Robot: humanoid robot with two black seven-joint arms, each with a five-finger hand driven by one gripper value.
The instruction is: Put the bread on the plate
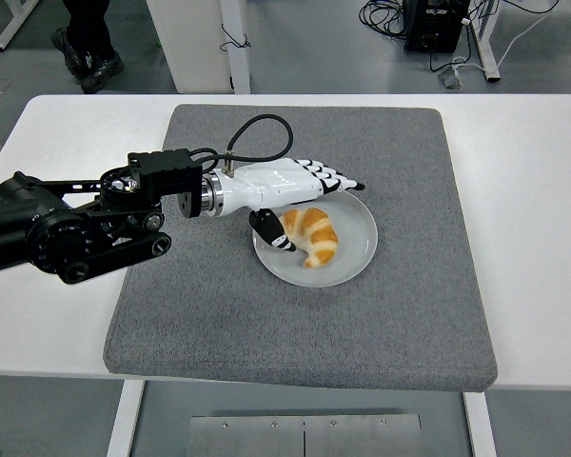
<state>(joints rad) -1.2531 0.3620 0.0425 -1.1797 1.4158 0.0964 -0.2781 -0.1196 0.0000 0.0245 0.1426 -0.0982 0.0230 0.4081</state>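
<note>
Head view: bread (pixel 310 235), a croissant, lies on the plate (pixel 359 258); left hand (pixel 284 193) splayed, released above it. Likely light, soft, flaky; best cradled mid-body.

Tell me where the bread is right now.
In the head view, the bread lies on the plate, centre of the grey mat, right beside the open left robot hand.

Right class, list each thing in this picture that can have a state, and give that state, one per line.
bread: lying on the plate, released.
plate: on the grey mat, holding the bread.
left hand: fingers spread open, holding nothing, over the plate's left rim.
grey mat: flat on the white table.
</note>
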